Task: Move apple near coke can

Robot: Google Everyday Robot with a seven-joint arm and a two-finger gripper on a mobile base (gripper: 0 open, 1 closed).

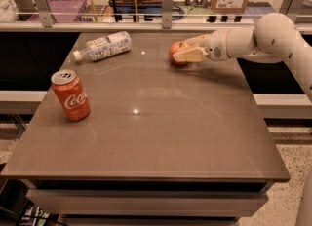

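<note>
coke can (pixel 71 95) upright near the table's (pixel 170 137) left edge | clear bottle (pixel 101 47) lying on its side behind it | apple (pixel 176 52) far back, right of centre: red-orange, right half hidden | gripper (pixel 181 49) reaching in from the right, pale fingers pinching the apple

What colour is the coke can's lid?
Silver, on a red coke can, camera view; claw at the apple.

Dim warm light — glints on table (pixel 195 137) near tool (pixel 181 49) at apple (pixel 173 50).
</note>
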